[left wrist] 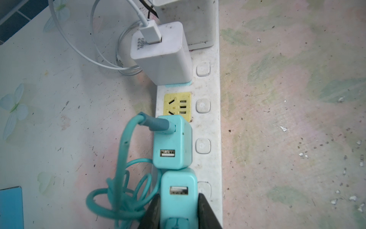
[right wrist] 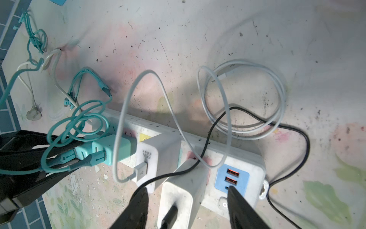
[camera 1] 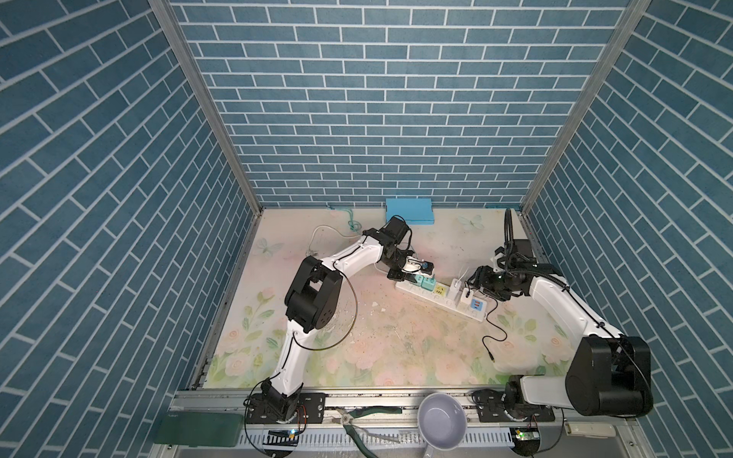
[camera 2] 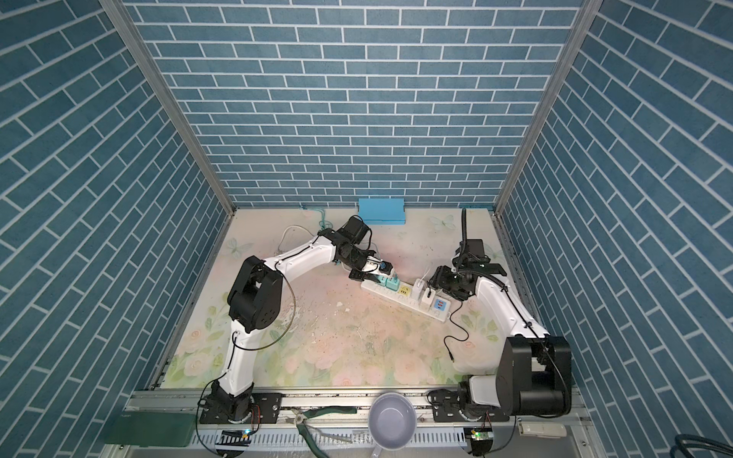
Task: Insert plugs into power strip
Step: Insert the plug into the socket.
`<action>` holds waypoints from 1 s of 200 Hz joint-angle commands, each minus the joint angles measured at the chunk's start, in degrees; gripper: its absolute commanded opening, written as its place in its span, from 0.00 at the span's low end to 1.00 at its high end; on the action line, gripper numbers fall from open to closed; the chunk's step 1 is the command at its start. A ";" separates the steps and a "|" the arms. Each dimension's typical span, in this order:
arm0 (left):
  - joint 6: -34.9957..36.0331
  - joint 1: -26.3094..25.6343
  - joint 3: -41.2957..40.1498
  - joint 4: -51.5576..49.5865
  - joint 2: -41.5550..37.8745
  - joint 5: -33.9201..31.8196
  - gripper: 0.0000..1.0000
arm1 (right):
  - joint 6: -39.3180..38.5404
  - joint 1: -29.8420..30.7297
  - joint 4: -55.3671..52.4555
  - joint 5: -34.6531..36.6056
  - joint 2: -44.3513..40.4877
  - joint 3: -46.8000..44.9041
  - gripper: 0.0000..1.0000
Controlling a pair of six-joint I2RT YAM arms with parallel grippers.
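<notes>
The left pincer point(left wrist: 178, 200) is clenched on a teal plug point(left wrist: 179, 188). A black finger point(left wrist: 152, 210) presses on each side of it. This plug stands on the last socket of the power strip point(left wrist: 212, 123), at the end nearest the left pincer. I cannot tell if it is pushed all the way in.

Just past the left pincer's tips, a second teal plug point(left wrist: 172, 146) sits in the next socket and touches the first one. A teal cord point(left wrist: 120, 158) comes out of it and curls in loops beside the left pincer. Past that plug is a yellow socket point(left wrist: 177, 103) with nothing in it. Farther on stands a white plug with a white cord point(left wrist: 164, 53).

The right pincer point(right wrist: 188, 189) is released. Its two fingers stand wide, one on each side of a white plug with a black cord point(right wrist: 190, 184), with a gap on both sides. This plug sits in the power strip. One fingertip is over the blue face point(right wrist: 231, 176) with small ports at the strip's end. The black cord point(right wrist: 297, 134) bends away from the right pincer over the counter point(right wrist: 217, 29).

In both top views the power strip point(camera 1: 432, 298) lies slanted on the counter between the two pincers. The left pincer point(camera 1: 414, 275) is at one end and the right pincer point(camera 1: 474, 283) is near the other.
</notes>
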 commanded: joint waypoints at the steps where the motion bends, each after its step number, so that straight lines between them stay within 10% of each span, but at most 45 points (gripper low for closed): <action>1: 0.98 -1.81 3.75 -5.83 4.83 -1.80 0.00 | -0.77 -0.15 -0.92 -0.15 -1.71 -0.58 0.63; 136: -0.13 -3.66 17.98 -23.01 16.84 -8.85 0.00 | -1.11 -0.34 -0.33 0.05 -2.90 -1.11 0.64; 170: -5.53 -3.59 11.34 -13.54 12.44 -9.19 0.30 | -1.74 -0.42 -0.24 1.67 -4.81 -1.12 0.66; 190: -6.61 -3.57 5.75 -8.13 9.23 -9.56 0.75 | -2.00 -0.34 -0.43 2.02 -6.33 -1.23 0.68; 200: -7.40 -3.48 3.80 -6.15 8.04 -9.78 0.99 | -2.21 -0.37 -0.57 1.99 -6.83 -1.29 0.87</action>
